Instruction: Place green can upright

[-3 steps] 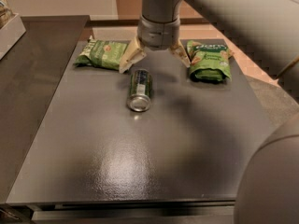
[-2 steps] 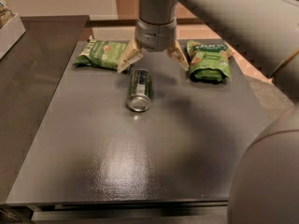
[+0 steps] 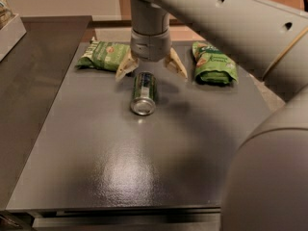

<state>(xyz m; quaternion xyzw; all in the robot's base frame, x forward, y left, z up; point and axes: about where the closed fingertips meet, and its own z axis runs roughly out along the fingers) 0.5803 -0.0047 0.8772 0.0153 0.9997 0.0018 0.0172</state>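
The green can (image 3: 144, 93) lies on its side on the dark table (image 3: 120, 162), its silver end facing the camera. My gripper (image 3: 151, 72) hangs just above the can's far end, open, with its pale fingertips (image 3: 126, 68) spread to either side of the can. It holds nothing, and the fingers stand apart from the can.
A flat green snack bag (image 3: 103, 55) lies at the back left of the table and another (image 3: 213, 63) at the back right. A pale tray corner (image 3: 10, 30) stands on the dark counter at far left. My arm fills the right side of the view.
The gripper has come down a little toward the can's far end, still open. The can has not moved.
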